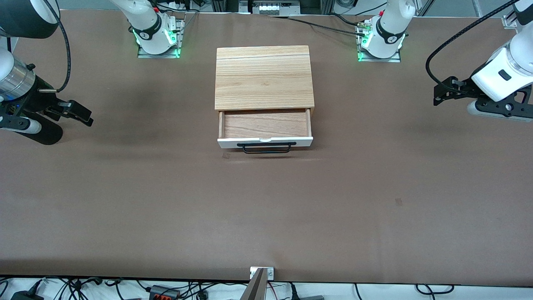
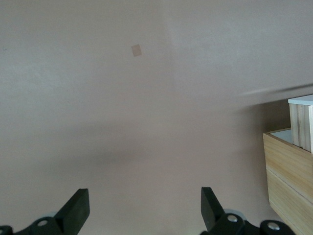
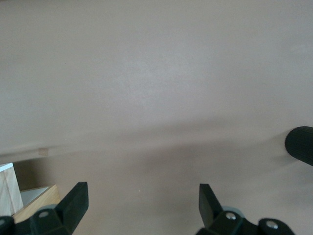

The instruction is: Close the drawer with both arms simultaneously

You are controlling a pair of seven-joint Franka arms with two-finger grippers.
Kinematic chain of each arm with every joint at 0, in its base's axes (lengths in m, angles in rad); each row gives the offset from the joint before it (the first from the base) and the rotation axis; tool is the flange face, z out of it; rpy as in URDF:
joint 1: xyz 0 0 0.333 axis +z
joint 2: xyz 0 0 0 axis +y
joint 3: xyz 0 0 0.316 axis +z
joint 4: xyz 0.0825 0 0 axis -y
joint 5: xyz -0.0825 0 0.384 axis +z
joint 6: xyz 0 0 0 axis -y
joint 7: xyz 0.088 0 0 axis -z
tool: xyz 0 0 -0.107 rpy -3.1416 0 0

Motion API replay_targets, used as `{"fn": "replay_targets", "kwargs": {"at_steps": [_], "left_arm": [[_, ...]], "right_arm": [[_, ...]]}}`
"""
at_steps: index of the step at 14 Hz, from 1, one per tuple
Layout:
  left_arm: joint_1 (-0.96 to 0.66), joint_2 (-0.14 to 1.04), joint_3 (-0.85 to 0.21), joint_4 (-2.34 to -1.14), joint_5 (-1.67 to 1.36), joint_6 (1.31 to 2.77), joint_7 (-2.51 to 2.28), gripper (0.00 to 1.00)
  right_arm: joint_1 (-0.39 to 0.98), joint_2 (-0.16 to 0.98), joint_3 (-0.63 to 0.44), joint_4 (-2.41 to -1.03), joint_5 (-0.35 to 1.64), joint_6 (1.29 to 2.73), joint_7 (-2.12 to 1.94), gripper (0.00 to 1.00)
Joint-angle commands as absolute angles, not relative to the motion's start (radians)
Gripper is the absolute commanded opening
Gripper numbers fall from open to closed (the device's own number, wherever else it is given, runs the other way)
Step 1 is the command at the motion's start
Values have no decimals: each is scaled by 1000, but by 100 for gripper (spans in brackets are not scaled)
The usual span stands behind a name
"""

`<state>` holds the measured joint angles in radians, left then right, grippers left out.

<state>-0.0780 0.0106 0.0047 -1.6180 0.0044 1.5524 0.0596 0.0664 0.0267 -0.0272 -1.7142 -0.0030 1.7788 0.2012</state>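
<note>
The drawer [image 1: 265, 125] stands pulled open out of the light-wood box [image 1: 264, 77] in the middle of the table, its white front panel and black bar handle [image 1: 266, 148] facing the front camera. Its wood inside holds nothing. My left gripper [image 1: 441, 92] is open and empty above the table at the left arm's end, well apart from the box. My right gripper [image 1: 81, 113] is open and empty above the table at the right arm's end. A corner of the box shows in the left wrist view [image 2: 291, 166] and in the right wrist view [image 3: 29, 198].
The brown table [image 1: 266, 208] carries small tape marks [image 1: 398, 202] nearer the front camera. Both arm bases [image 1: 158, 33] stand at the table's back edge. A metal bracket [image 1: 261, 273] sits on the front edge.
</note>
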Motion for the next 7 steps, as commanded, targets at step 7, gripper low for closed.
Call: {"fn": "replay_targets", "kwargs": {"at_steps": [7], "left_arm": [[-77, 32, 2, -1582, 14, 1496, 60, 100]], "right_arm": [[66, 17, -28, -1733, 14, 1784, 181, 100]]}}
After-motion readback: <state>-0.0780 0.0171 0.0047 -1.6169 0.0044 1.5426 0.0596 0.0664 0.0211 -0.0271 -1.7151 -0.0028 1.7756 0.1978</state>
